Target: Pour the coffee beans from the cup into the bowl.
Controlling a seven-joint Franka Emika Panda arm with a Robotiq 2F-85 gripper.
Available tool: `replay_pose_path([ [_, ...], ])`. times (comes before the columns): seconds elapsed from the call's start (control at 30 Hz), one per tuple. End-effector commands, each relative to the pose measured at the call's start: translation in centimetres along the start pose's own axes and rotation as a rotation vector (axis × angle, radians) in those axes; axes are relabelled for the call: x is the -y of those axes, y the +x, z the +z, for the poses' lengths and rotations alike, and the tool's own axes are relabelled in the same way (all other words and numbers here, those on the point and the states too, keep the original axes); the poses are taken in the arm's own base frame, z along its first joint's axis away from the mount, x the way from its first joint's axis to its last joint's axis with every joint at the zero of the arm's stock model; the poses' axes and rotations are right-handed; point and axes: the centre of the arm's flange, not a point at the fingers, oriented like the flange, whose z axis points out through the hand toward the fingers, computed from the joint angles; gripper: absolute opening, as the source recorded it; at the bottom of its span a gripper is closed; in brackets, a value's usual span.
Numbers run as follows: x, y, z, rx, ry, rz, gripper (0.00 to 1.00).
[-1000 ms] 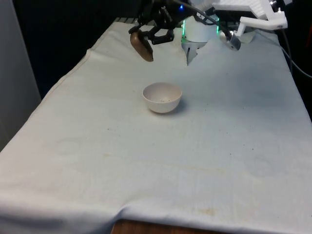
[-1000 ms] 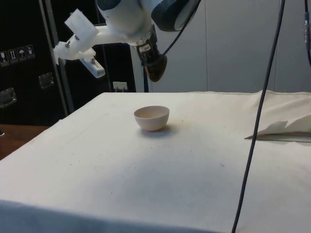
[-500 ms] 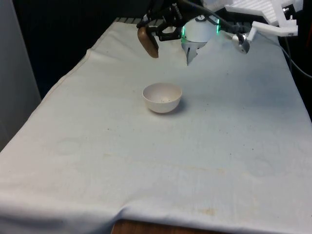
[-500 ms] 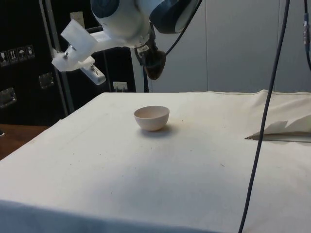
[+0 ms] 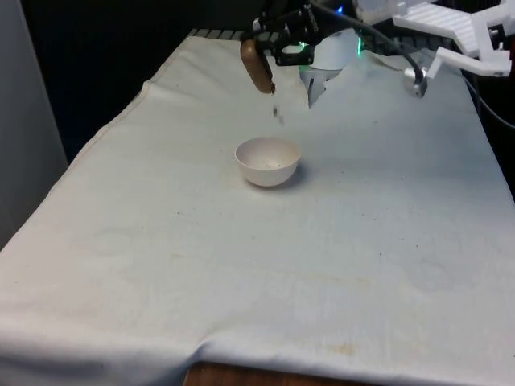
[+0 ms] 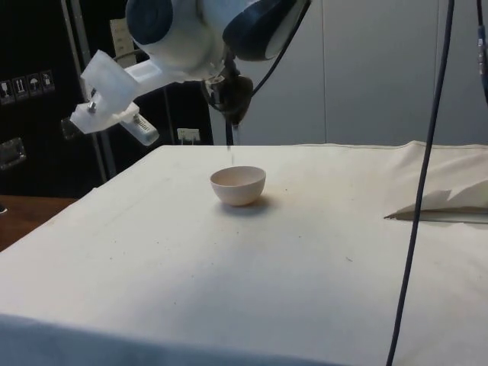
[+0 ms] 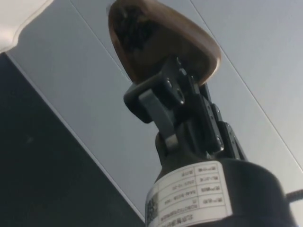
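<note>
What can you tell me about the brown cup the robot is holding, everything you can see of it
The cup is small, brown and smooth, wood-like in look, with a dark inside showing in the wrist view. The gripper clamps its rim and holds it in the air, tipped steeply with its mouth turned downward. It hangs above the white bowl, a little toward the table's far end. A few dark coffee beans are falling from it toward the bowl. Only the gripper touches it.

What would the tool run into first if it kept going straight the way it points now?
Apparently nothing close. The tool holds the tilted brown cup above the white bowl, pointing roughly sideways over the table. Depth is unclear.
</note>
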Motion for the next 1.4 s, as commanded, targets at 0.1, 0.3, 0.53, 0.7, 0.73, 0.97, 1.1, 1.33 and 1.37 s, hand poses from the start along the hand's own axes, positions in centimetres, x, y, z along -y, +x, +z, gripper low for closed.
replay_pose_path([
  [0.1,0.4,0.3,-0.5,-0.001,-0.018,0.001,0.04],
  [0.3,0.6,0.3,-1.0,0.011,-0.061,0.001,0.04],
  [0.53,0.6,0.3,-1.0,0.016,-0.091,0.003,0.04],
  [0.7,0.5,0.5,-0.9,0.014,-0.099,0.005,0.04],
  [0.73,0.7,0.8,-0.8,0.017,-0.113,0.005,0.04],
  [0.97,0.9,1.2,-0.5,0.017,-0.129,0.005,0.04],
  [1.1,1.1,1.6,-0.3,0.016,-0.154,0.005,0.04],
  [1.33,1.2,1.5,0.0,0.021,-0.168,0.008,0.04],
  [1.37,1.2,1.5,-0.1,0.019,-0.177,0.008,0.04],
])
